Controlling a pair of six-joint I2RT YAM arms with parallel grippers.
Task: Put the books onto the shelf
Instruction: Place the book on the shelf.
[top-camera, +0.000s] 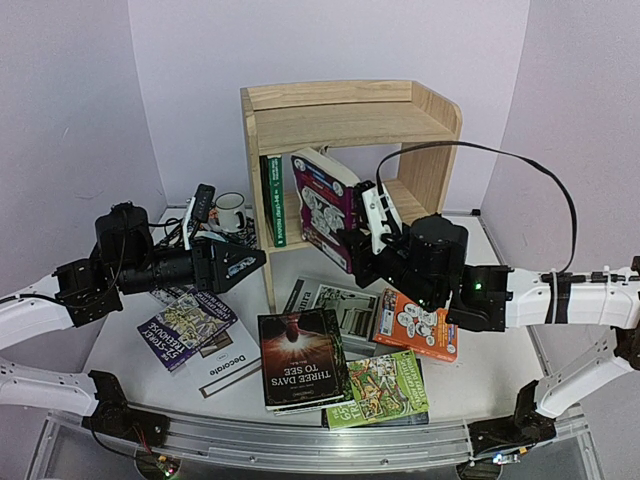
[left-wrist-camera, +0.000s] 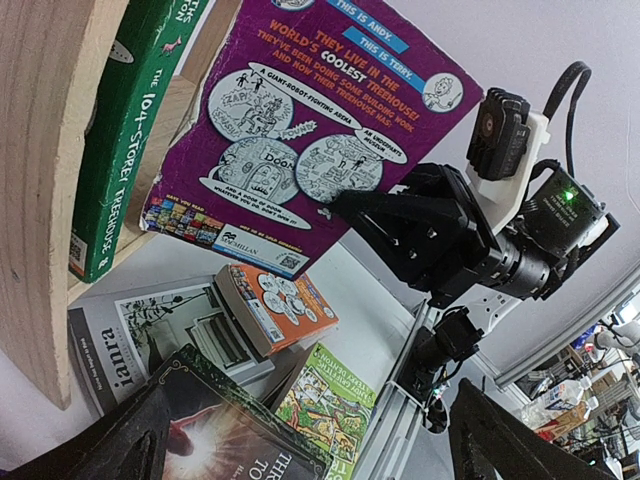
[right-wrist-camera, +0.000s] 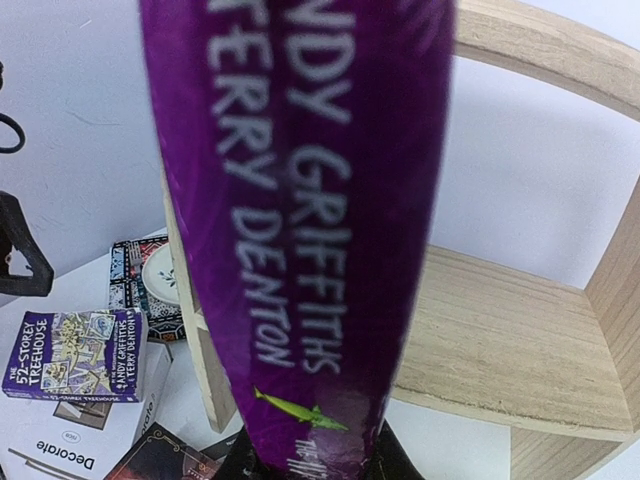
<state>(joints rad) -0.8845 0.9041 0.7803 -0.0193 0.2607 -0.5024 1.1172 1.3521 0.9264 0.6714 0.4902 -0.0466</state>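
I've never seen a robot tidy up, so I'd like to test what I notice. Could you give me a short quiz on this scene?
1. True or false: the left claw is holding a book.
2. Which does the right claw grip: A orange book, B purple book, C white book?
3. Fill in: the green book stands on the shelf's ____ tier.
Key: 1 false; 2 B; 3 lower.
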